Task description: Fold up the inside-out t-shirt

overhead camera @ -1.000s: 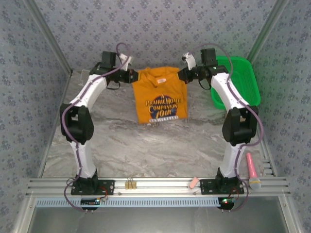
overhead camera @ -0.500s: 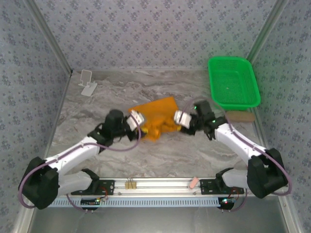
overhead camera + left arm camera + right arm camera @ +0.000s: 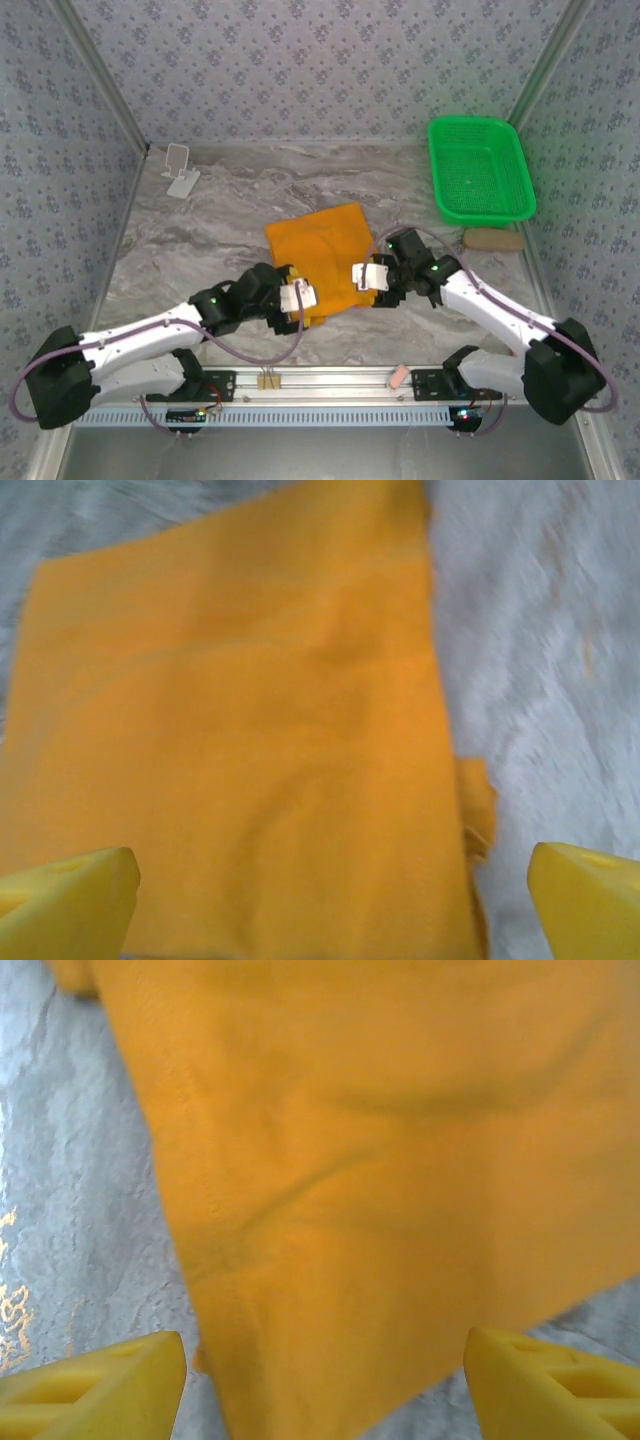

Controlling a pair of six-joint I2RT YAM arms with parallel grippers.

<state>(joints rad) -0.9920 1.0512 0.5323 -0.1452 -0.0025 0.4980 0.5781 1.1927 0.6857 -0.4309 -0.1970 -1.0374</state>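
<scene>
Right now the left fingers (image 3: pixel 65 890) are released: the two yellow tips sit wide apart at the bottom corners of the left wrist view, w/ nothing pinched btwn them. The t-shirt (image 3: pixel 250 740) lies flat under and ahead of them, plain orange side up. A small bunch of cloth sticks out along its right edge.

The right fingers (image 3: pixel 95 1385) are also released, tips spread to the bottom corners of the right wrist view. Orange cloth runs under the gap and off the top. One soft crease crosses it diagonally, and grey stone pattern shows at left.

From the top cam, the left fingers are at the near-left corner of the shirt and the right fingers at its near-right edge. Can't tell if any tip touches the cloth. Both arms stretch low over the desk (image 3: pixel 200 250), reaching in from the sides.

The shirt is folded to a rough rectangle, turned a bit off square, approx. mid-desk. Farther out, a green basket (image 3: pixel 478 170) sits at the far right, w/ a brown oblong thing (image 3: pixel 492 240) just beside its near side. A small white stand (image 3: pixel 180 170) is at the far left.
</scene>
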